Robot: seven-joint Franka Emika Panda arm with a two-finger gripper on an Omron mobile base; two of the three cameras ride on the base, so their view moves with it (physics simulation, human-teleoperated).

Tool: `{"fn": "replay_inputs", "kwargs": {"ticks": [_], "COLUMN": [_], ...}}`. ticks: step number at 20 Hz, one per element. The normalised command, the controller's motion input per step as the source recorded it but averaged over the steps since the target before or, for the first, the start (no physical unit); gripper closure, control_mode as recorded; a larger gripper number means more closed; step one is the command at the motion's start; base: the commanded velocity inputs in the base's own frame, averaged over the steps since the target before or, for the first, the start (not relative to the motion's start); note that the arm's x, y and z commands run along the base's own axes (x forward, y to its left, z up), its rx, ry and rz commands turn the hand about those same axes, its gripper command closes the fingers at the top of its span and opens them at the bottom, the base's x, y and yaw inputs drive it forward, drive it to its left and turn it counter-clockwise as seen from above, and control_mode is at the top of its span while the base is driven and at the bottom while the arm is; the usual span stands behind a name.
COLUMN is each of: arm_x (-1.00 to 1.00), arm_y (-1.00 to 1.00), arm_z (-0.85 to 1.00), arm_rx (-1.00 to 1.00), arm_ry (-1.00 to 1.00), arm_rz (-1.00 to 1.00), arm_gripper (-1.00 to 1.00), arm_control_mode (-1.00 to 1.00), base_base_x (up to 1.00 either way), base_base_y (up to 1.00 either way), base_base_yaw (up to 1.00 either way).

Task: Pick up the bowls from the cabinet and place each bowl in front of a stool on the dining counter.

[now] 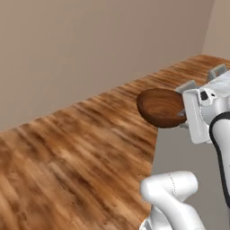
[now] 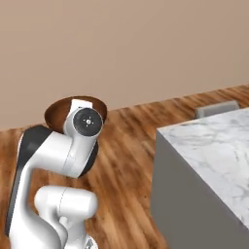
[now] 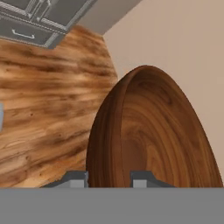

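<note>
A dark brown wooden bowl [image 3: 151, 131] with visible grain is held roughly upright, and my gripper [image 3: 109, 180] is shut on its rim, one finger inside and one outside. In the left base view the bowl [image 1: 159, 108] hangs in the air over the wooden floor, left of my gripper [image 1: 183, 114]. From the right base view the bowl [image 2: 57, 113] peeks out behind my hand. The dining counter [image 2: 214, 146], a white marble slab with grey veins, lies to the right. A grey stool [image 2: 216, 108] stands at its far side. The cabinet shows in the hand view.
Two stool backs [image 1: 188, 85] [image 1: 218, 71] show beyond the counter's grey side [image 1: 179, 152]. A plain beige wall [image 1: 90, 45] closes the far side of the floor. Low grey drawer cabinets [image 3: 35, 22] sit at the top left of the hand view.
</note>
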Motion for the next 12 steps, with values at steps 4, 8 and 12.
{"fn": "replay_inputs", "kwargs": {"ticks": [4,8,12], "arm_x": [0.0,0.0,0.0], "arm_y": [0.0,0.0,0.0], "arm_z": [0.0,0.0,0.0], "arm_rx": [0.0,0.0,0.0], "arm_ry": [0.0,0.0,0.0], "arm_rz": [0.0,0.0,0.0], "arm_gripper": [1.0,1.0,1.0], "arm_control_mode": [1.0,1.0,1.0], "base_base_x": [1.0,0.86,0.32], "base_base_y": [0.94,0.99,0.96], "base_base_yaw": [-0.6,-0.62,-0.67]}}
